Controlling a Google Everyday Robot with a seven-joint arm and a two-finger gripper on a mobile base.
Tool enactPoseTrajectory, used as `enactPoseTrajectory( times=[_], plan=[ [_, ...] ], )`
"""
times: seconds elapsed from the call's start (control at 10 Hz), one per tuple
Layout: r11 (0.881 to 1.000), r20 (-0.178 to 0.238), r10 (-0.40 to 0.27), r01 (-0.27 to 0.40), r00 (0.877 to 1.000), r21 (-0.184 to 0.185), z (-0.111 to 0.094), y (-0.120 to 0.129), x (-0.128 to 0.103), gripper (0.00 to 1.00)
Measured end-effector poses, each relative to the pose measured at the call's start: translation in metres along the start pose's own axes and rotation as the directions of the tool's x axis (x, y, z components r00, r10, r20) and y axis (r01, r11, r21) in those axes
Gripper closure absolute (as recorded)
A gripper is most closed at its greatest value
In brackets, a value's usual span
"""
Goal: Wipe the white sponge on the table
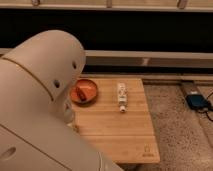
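Observation:
The table [115, 127] has a light wooden plank top and stands in the middle of the view. The white sponge does not show; it is hidden or out of view. My gripper is not in view. Only the big white body of my arm [40, 105] shows, filling the left side and covering the table's left part.
An orange bowl [85, 93] with something reddish in it sits at the table's back left, next to my arm. A small white bottle [121, 96] lies on its side at the back middle. A blue device [197, 101] with a cable lies on the floor at right. A dark low wall runs behind.

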Motion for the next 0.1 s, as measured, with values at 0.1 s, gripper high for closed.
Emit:
enactPoseTrajectory(
  times=[0.1],
  plan=[
    [1.000, 0.005, 0.003, -0.003, 1.000, 0.001, 0.0003, 0.0012, -0.0058, 1.00]
  ],
)
